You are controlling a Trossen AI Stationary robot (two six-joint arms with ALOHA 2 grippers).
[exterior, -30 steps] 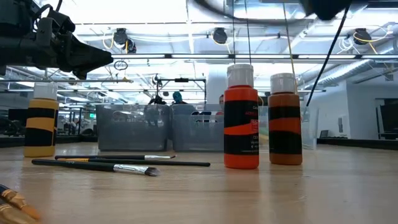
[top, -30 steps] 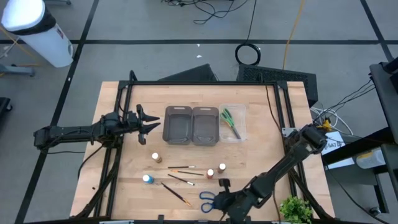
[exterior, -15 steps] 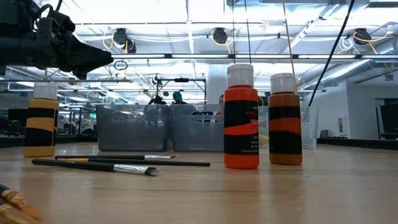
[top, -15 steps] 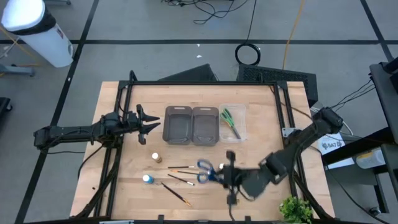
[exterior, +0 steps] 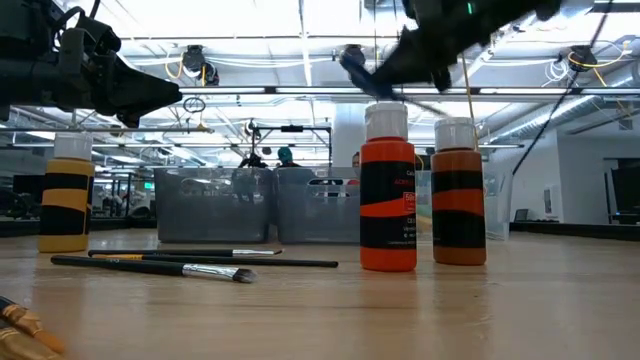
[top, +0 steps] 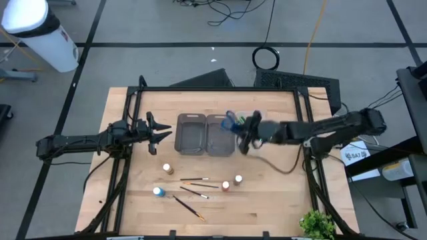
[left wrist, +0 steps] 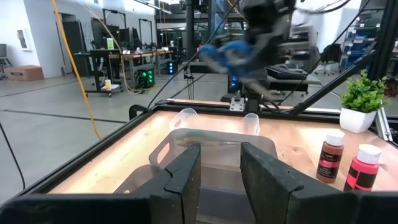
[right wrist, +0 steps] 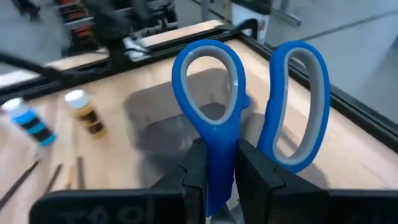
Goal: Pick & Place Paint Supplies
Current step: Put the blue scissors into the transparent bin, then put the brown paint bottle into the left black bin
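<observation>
The wooden surface [top: 133, 200] carries brushes [top: 190, 193] and small paint bottles [top: 225, 187] nearest. Beyond, above the trays [top: 220, 147], the right claw [top: 241, 137] is clamped on blue-handled scissors [top: 231, 121]: light, rigid, slick plastic loops, best pinched at one handle. The left claw [top: 163, 135] waits part-open, empty.

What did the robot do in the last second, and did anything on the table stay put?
The right gripper, shut on the blue-handled scissors, carried them from the near edge of the table up and across to above the trays. The left gripper stayed beside the grey trays. The paint bottles and brushes did not move.
</observation>
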